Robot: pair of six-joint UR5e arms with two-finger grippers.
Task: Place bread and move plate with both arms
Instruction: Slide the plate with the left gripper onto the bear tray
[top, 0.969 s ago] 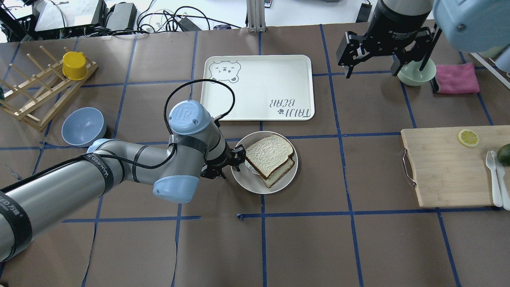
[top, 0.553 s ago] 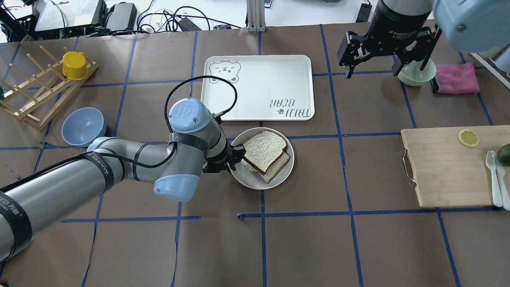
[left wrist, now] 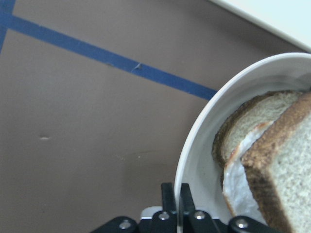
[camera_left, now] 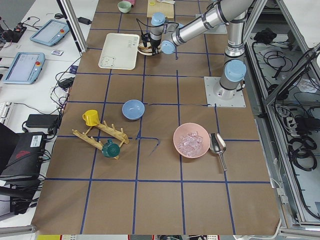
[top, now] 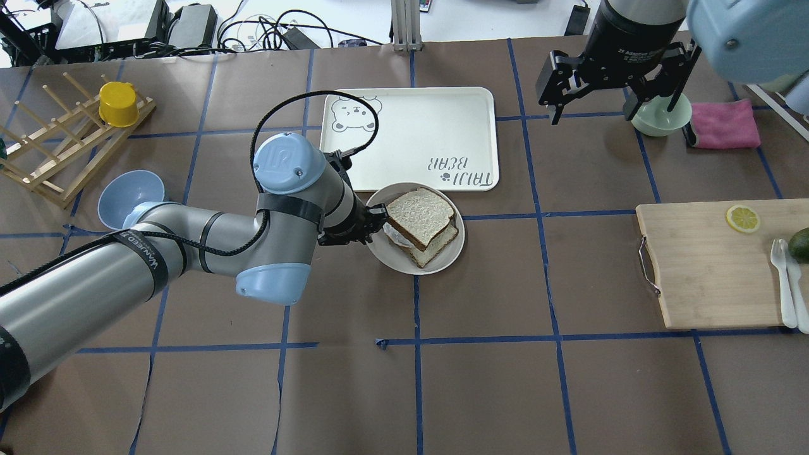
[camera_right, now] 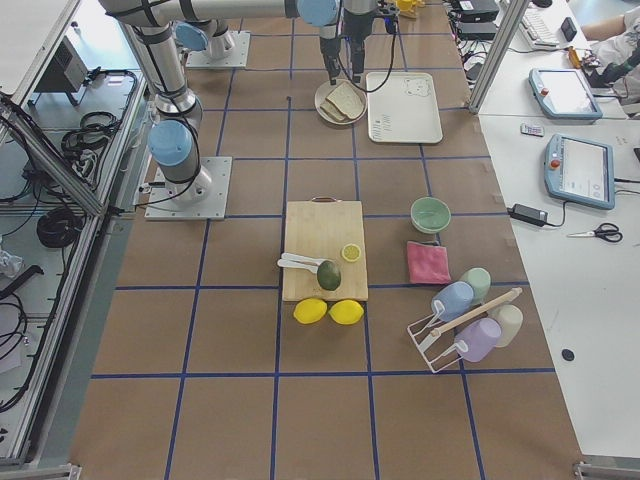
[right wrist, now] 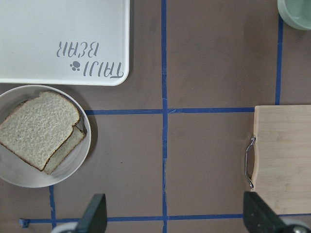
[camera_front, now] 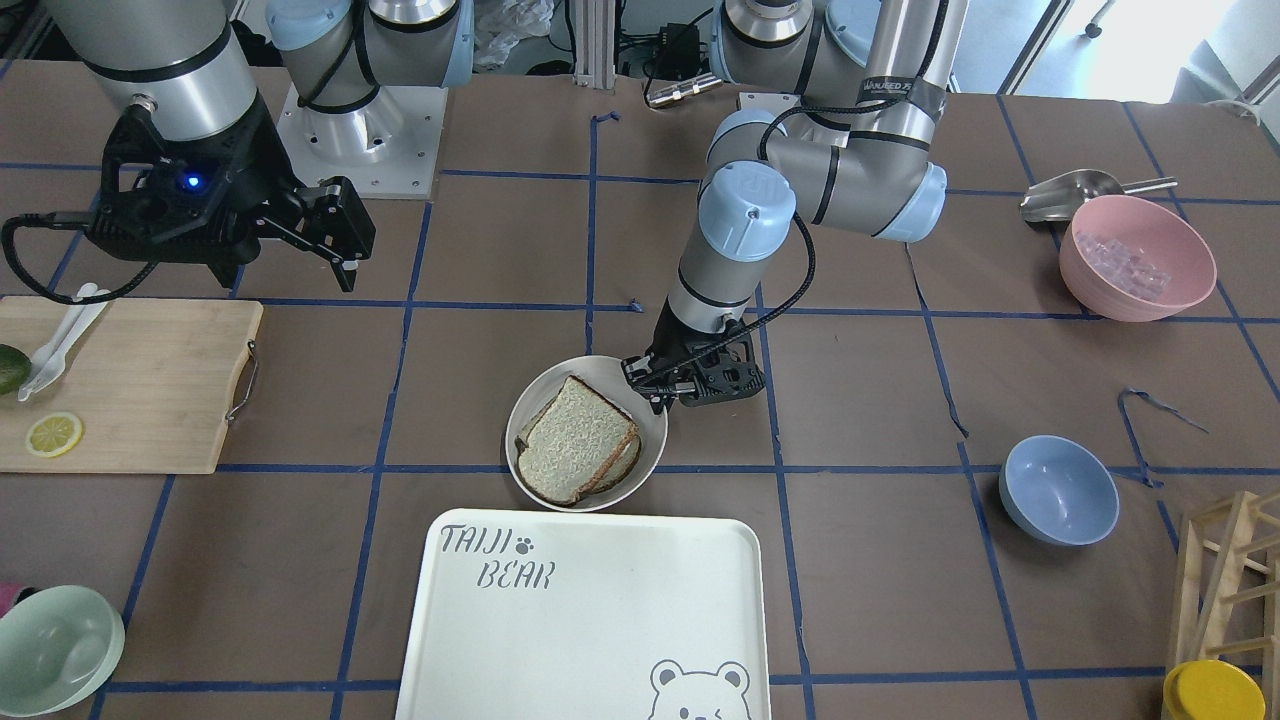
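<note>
The round off-white plate (top: 418,270) holds the plain bread (top: 420,216), which lies on top of a second slice with egg white showing at its edge (left wrist: 238,170). My left gripper (top: 373,224) is shut on the plate's left rim; in the left wrist view the fingers (left wrist: 171,201) pinch the rim (left wrist: 204,126). The plate's far rim reaches the near edge of the bear-printed tray (top: 411,136). My right gripper (top: 593,115) is open and empty, hanging high at the far right. The plate (camera_front: 655,440) and bread (camera_front: 575,440) also show from the front.
A wooden cutting board (top: 708,265) with a lemon slice and cutlery lies at the right. A green bowl (top: 660,120) and a pink cloth (top: 723,123) are at the far right. A blue bowl (top: 129,199) and a wooden rack (top: 63,151) with a yellow cup stand at the left.
My left gripper has moved the plate with both slices away from the robot, up to the tray's near edge. The right arm has stayed in place, open.
</note>
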